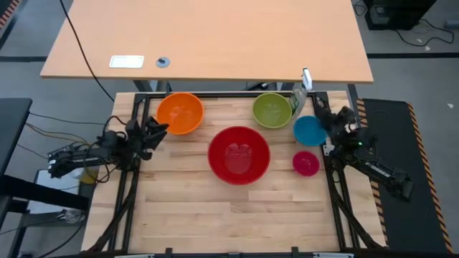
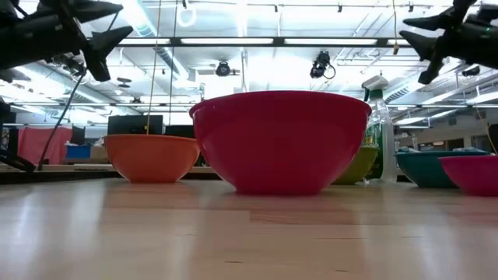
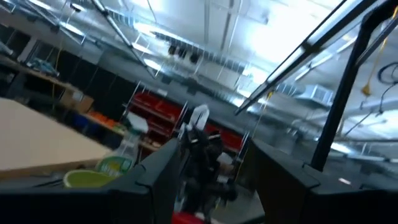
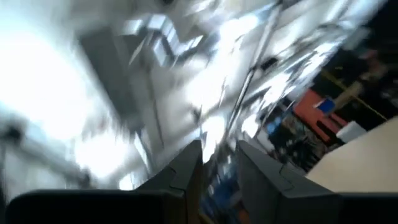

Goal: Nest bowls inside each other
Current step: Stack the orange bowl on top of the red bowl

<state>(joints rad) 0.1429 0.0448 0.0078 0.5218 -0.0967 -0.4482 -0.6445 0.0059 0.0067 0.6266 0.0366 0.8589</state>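
Five bowls stand apart, each on its base, on the wooden table [image 1: 237, 215]. The red bowl [image 1: 239, 154] is in the middle, the orange bowl [image 1: 179, 112] at the far left and the green bowl [image 1: 272, 110] at the far right. The blue bowl [image 1: 310, 130] and the magenta bowl [image 1: 305, 163] sit by the right edge. My left gripper [image 1: 161, 129] hangs open above the left edge, near the orange bowl, tipped upward [image 3: 211, 149]. My right gripper [image 1: 318, 102] is raised over the far right corner, above the blue bowl, open and also tipped upward [image 4: 219, 149]. Neither has anything between its fingers.
A clear spray bottle [image 1: 300, 97] stands at the far right, between the green bowl and my right gripper. A light wooden desk [image 1: 208, 36] lies beyond the far edge. The near half of the table holds free room.
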